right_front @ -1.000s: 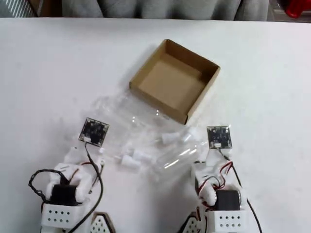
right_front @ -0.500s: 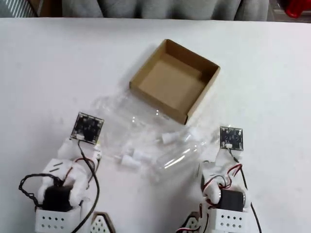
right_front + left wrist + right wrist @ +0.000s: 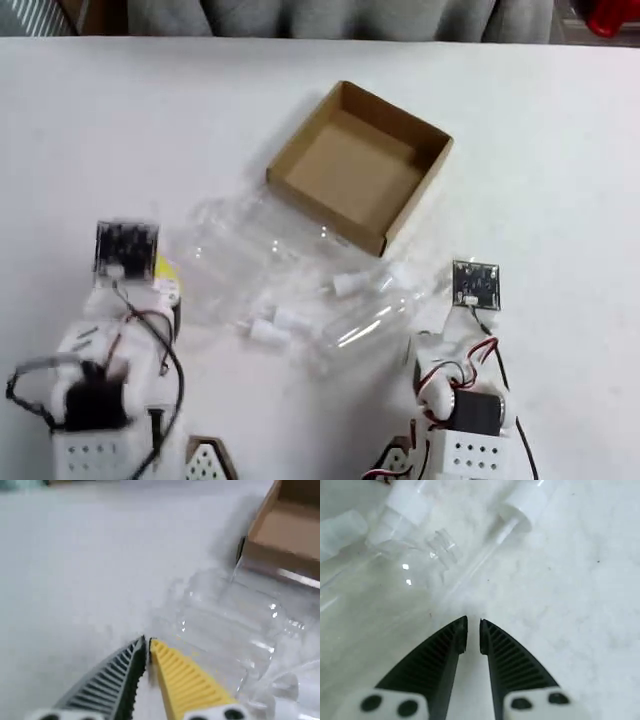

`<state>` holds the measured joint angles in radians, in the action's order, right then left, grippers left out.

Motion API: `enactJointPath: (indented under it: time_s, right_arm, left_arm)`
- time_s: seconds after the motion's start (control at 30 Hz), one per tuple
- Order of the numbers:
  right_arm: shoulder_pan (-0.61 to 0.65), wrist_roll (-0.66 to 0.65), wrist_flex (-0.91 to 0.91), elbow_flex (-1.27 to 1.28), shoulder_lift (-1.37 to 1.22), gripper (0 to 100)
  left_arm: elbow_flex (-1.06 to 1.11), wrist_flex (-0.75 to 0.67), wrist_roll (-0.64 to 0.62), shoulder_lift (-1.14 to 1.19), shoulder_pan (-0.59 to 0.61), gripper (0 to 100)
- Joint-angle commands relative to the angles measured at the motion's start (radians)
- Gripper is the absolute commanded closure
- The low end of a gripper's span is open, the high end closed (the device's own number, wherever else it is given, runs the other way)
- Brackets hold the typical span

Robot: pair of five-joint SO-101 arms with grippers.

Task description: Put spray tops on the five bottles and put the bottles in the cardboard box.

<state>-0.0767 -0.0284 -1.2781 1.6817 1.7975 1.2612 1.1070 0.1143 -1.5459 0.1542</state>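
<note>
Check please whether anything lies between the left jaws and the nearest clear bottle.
Nothing visible does. The left gripper, jaws shut, points at bare table; the nearest bottle lies just beside it, unobstructed.

1 cardboard box [image 3: 360, 165], 2 arms [image 3: 100, 385] [image 3: 462, 400], bottles [image 3: 235, 250] (number unclear)

I am working over a white table [image 3: 540, 130] that is spanning the high view from side to side; beyond its far edge, grey fabric [image 3: 340, 15] is hanging in vertical folds; a brown wooden piece [image 3: 85, 12] and a pale striped surface [image 3: 30, 15] are sitting at the far left; a red object [image 3: 612, 15] is showing at the far right; light is falling evenly.
</note>
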Motion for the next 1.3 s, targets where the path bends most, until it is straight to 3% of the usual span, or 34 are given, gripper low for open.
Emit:
enactJointPath:
  time_s: [0.0,0.27,0.43,0.67,1.03,1.27]
  right_arm:
    - [-0.012,0.0,0.013,0.009,0.004,98.3]
    - [-0.012,0.0,0.013,0.009,0.004,98.3]
    - [-0.012,0.0,0.013,0.009,0.004,98.3]
    - [-0.005,0.0,0.013,0.009,0.004,98.3]
    - [-0.007,0.0,0.013,0.009,0.004,98.3]
    - [-0.01,0.0,0.013,0.009,0.004,98.3]
  left_arm:
    - [-0.178,-0.015,-0.041,0.302,0.036,98]
    - [-0.344,-0.014,-0.213,0.753,0.07,98]
    - [-0.427,-0.014,-0.241,0.926,0.073,97]
    - [-0.442,-0.014,-0.284,0.998,0.074,77]
    - [-0.391,0.011,-0.304,1.009,0.096,65]
    - [-0.44,0.014,-0.304,1.201,0.09,67]
